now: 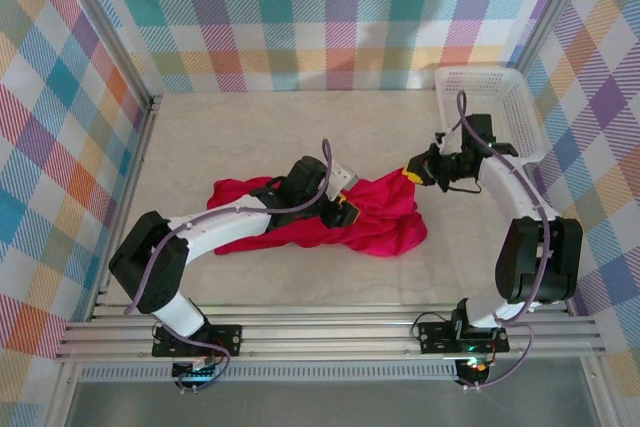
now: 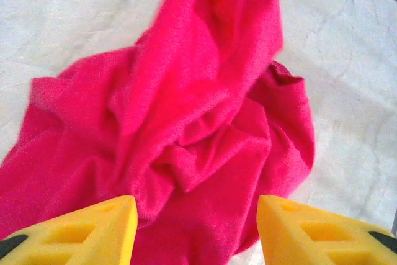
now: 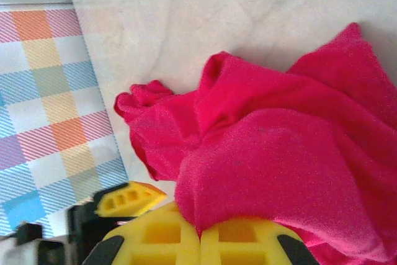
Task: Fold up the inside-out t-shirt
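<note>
The t-shirt point(image 1: 370, 222) lies crumpled at the middle of the tabletop point(image 1: 250, 127), bunched in loose folds, with no fold made yet.

Right tool point(image 3: 200, 234): fingers pressed together, pinching an edge of the t-shirt. The pinched edge is drawn up and toward the basket point(image 1: 520, 87), so a band of cloth runs taut from the heap to the tool. This grip probably serves to anchor one end while the garment is spread.

Left tool point(image 2: 195, 228): fingers spread, poised just above the heap, with cloth lying below the gap and nothing clamped. Its placement suggests selection of a second grip point, so that both tools can pull the t-shirt flat.
</note>
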You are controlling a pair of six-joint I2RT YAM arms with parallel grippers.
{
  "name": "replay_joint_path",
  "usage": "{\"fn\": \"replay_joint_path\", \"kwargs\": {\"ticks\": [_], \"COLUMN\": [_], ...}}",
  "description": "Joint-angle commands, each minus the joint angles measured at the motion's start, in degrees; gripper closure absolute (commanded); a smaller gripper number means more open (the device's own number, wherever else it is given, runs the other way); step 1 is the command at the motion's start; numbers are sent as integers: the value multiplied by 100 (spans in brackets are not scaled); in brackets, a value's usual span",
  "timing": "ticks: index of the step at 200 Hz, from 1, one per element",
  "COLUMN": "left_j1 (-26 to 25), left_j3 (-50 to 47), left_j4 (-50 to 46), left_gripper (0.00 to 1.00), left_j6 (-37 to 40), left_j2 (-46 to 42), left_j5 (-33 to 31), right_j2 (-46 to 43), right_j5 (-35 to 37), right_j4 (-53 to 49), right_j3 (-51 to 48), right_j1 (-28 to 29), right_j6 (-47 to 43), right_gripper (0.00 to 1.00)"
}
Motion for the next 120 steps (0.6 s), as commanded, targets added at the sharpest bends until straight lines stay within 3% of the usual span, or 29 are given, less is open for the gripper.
{"fn": "replay_joint_path", "kwargs": {"ticks": [1, 21, 52, 86, 120], "left_j1": [-12, 230, 1032, 1902, 2604], "left_j3": [65, 64, 10, -283, -613], "left_j4": [-64, -436, -1152, -1691, -1887], "left_gripper": [50, 51, 50, 45, 42], "left_j6": [299, 120, -488, -1230, -2142], "left_j2": [-37, -212, -783, -1409, -1758], "left_j5": [-213, -696, -1420, -2236, -2312], "right_j2": [-482, -673, -959, -1124, -1085], "right_j5": [-335, -283, -503, -640, -564], "right_j4": [-142, -557, -509, -139, 180], "right_j3": [714, 1467, 1996, 1724, 1011], "right_j1": [21, -82, -411, -565, -569], "right_j6": [69, -38, 99, 337, 393], "right_gripper": [100, 100, 100, 100, 100]}}
